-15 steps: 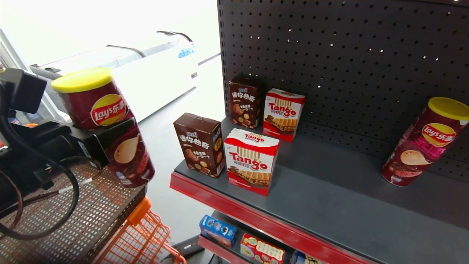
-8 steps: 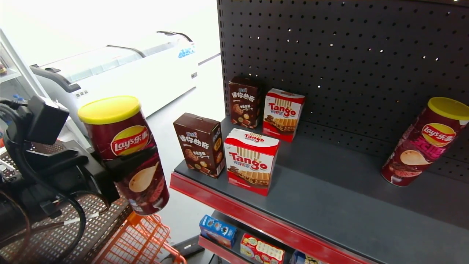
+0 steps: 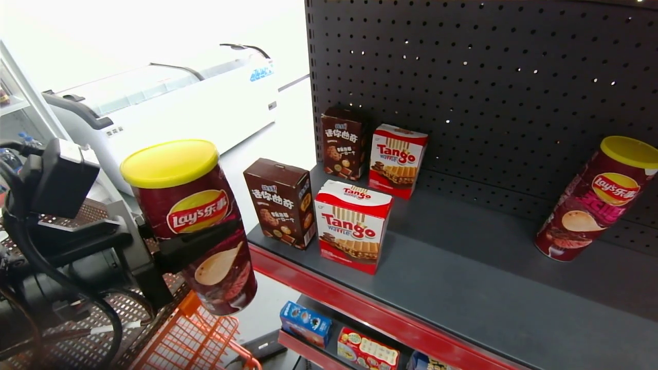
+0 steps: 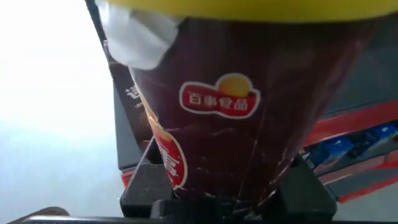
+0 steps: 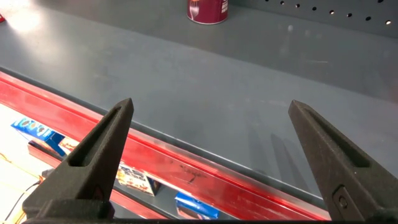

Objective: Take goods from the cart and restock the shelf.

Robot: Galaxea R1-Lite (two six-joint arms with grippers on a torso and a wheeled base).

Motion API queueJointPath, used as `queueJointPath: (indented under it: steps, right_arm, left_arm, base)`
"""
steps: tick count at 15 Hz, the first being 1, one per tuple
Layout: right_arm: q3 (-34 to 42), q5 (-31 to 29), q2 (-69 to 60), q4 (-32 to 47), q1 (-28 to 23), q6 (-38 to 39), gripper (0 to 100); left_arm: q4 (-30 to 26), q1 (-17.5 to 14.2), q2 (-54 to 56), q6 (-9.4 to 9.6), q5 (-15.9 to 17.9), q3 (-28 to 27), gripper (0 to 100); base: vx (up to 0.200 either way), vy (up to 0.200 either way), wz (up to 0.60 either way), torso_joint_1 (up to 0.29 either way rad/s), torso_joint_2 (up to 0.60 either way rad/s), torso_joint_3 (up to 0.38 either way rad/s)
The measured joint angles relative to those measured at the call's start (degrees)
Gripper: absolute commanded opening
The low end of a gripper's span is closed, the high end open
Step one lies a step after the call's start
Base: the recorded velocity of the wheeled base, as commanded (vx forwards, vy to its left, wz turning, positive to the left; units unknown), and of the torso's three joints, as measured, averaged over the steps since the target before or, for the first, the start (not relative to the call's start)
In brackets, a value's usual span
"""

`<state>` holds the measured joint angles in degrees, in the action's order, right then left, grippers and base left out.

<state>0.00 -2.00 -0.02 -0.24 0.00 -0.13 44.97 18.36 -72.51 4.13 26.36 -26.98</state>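
Our left jaws clamp the chip can (image 3: 193, 226) mid-body, nearly upright over the cart (image 3: 205, 334) beside the shelf (image 3: 462, 277); we judge it light, slick and crushable, while our right jaws gape empty.

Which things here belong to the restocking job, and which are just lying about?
Job in hand:
- held can, in the left gripper
- cart
- shelf

Lying about:
- shelf can, already stocked
- brown boxes
- wafer boxes
- freezer
- lower packs
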Motion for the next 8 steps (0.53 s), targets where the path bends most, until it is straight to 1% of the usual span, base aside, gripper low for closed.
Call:
queueJointPath:
  steps: [2, 5, 7, 8]
  right_arm:
    - [0.00, 0.00, 0.00, 0.02, 0.00, -0.27, 100]
    - [0.00, 0.00, 0.00, 0.02, 0.00, -0.29, 100]
    - [0.00, 0.06, 0.00, 0.04, 0.00, -0.27, 100]
    - [0.00, 0.06, 0.00, 0.06, 0.00, -0.24, 100]
  left_arm:
    - [0.05, 0.82, 0.33, 0.00, 4.22, 0.30, 0]
    - [0.62, 1.21, 0.68, -0.01, 8.78, 1.38, 0]
    - [0.84, 1.78, 0.79, 0.02, 11.46, 2.28, 0]
    - [0.87, 2.39, 0.84, 0.05, 11.96, 2.47, 0]
  base:
    - [0.000, 0.000, 0.00, 0.000, 0.00, 0.000]
    - [0.000, 0.000, 0.00, 0.000, 0.00, 0.000]
    - [0.000, 0.000, 0.00, 0.000, 0.00, 0.000]
    - [0.000, 0.000, 0.00, 0.000, 0.00, 0.000]
